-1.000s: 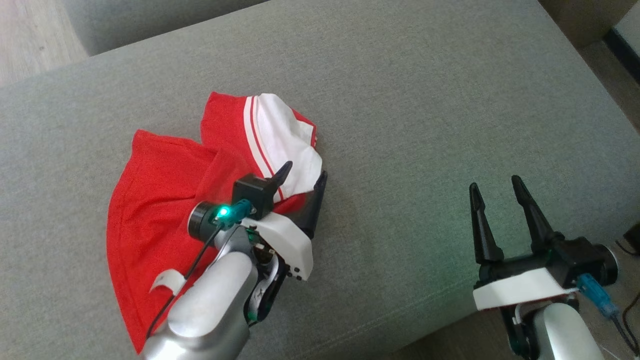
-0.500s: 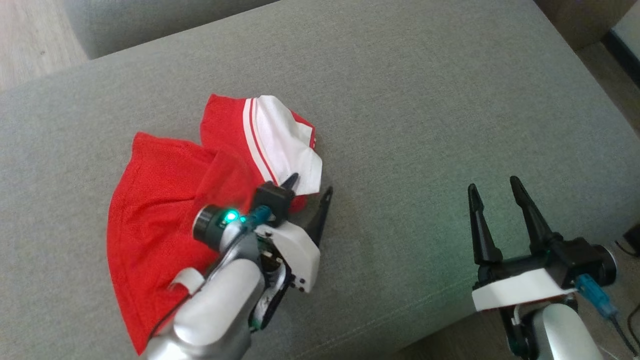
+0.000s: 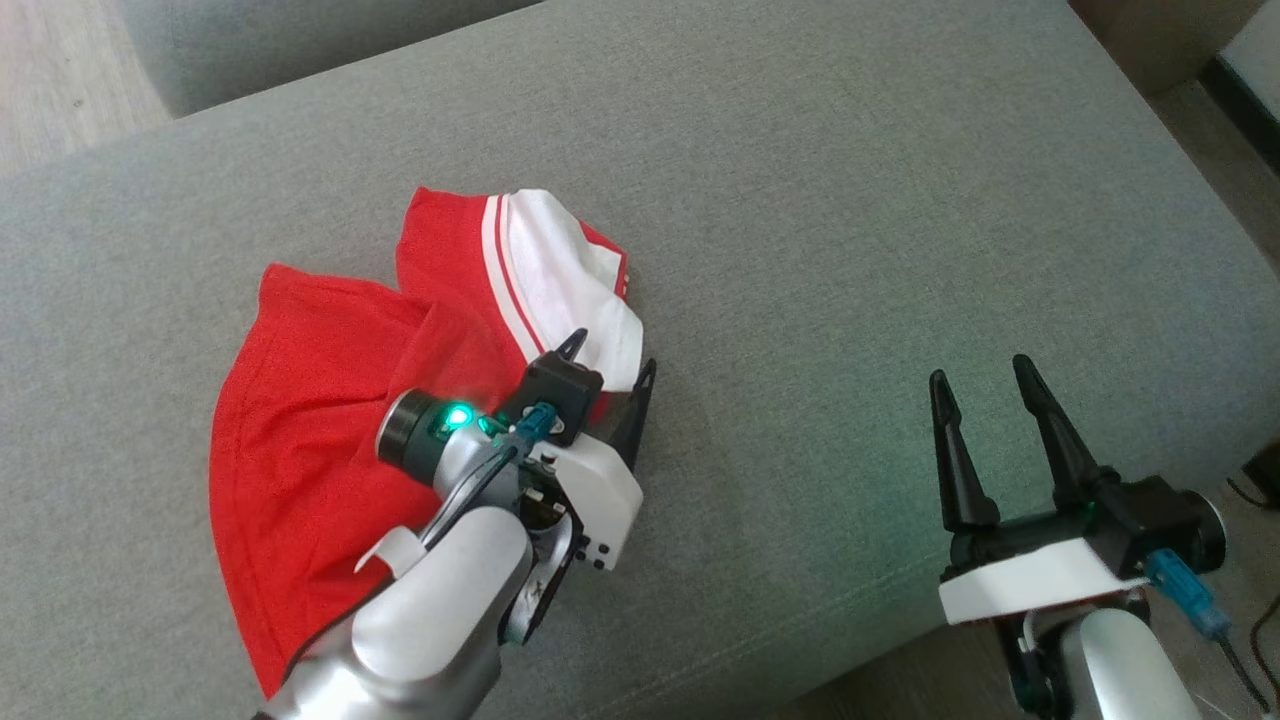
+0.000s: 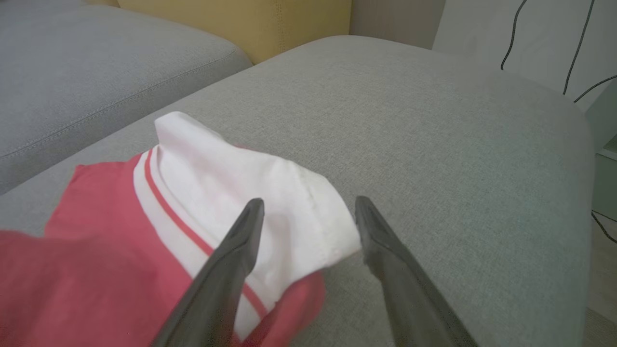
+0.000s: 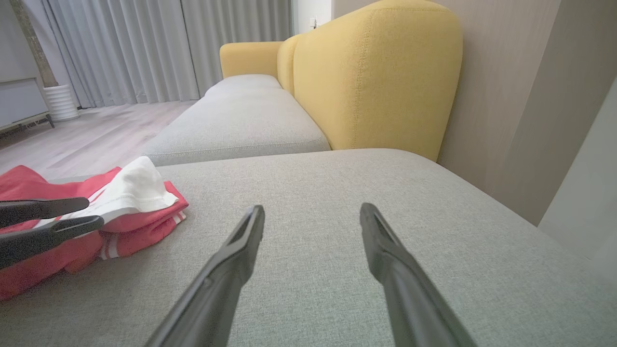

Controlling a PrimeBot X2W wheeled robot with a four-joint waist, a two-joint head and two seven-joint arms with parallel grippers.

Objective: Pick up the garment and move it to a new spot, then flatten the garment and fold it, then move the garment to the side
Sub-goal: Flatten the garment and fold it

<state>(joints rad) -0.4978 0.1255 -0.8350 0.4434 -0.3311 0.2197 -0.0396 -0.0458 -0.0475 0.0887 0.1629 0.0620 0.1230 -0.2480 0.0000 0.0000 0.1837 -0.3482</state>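
Garment (image 3: 320, 400) bunched on the seat cushion (image 3: 800, 250), left of cushion centre; a grab here could catch one layer only.
White flap (image 3: 560, 270) on the heap's cushion-centre side sits between the spread jaws of the left gripper (image 3: 612, 352); closing here likely pinches just that flap, the rest drags and bunches, and the lower finger may snag the cushion. Right gripper (image 3: 978, 370) jaws spread, empty, over the cushion's near edge. Versus a second ago: left wrist rolled, tips barely shifted, garment unmoved.

The left gripper (image 4: 309, 201) has its jaws spread, straddling the white corner of the red-and-white garment (image 4: 193, 164), which lies crumpled on the grey cushion (image 4: 434, 120).
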